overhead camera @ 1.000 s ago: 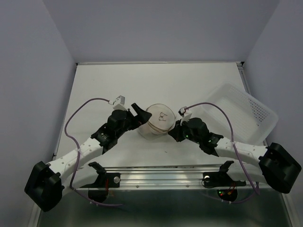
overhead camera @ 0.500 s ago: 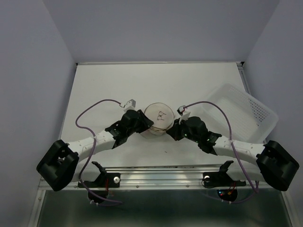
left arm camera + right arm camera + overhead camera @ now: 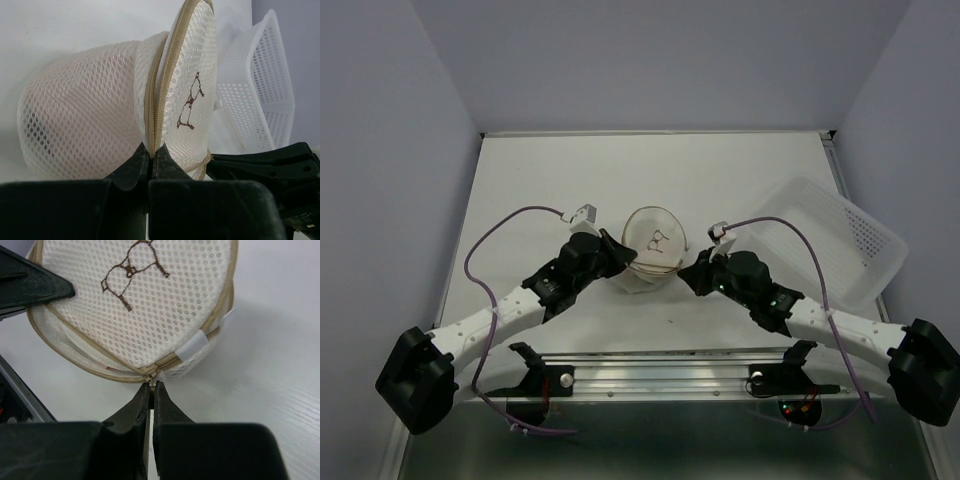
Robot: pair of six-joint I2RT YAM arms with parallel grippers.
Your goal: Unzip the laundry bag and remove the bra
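My left hand [image 3: 151, 159] was closed tight on the laundry bag [image 3: 85, 115], its tips pinching the tan zipper seam [image 3: 161, 75] at the bag's left edge. The bag sat in the middle of the surface [image 3: 570, 170], between my two hands, with its embroidered face tipped up toward the far side. I judged this grip to be the anchor. It had to hold firm and steady without dragging the bag toward me, so that the seam stayed taut.

I could not make out the bra. It was presumably inside the mesh, and only a faint pinkish edge showed at the seam in the right wrist view.

My right hand [image 3: 151, 390] was also closed, its tips meeting on what looked like the small zipper pull [image 3: 151, 376] at the bag's near right rim. To do this step well, I reckoned the right hand should draw the pull along the curve of the rim and follow the arc rather than tug straight out. A straight tug risked slipping off so small a tab, or lifting the whole bag. The white basket [image 3: 840, 240] stood well apart on the right, clear of that path.
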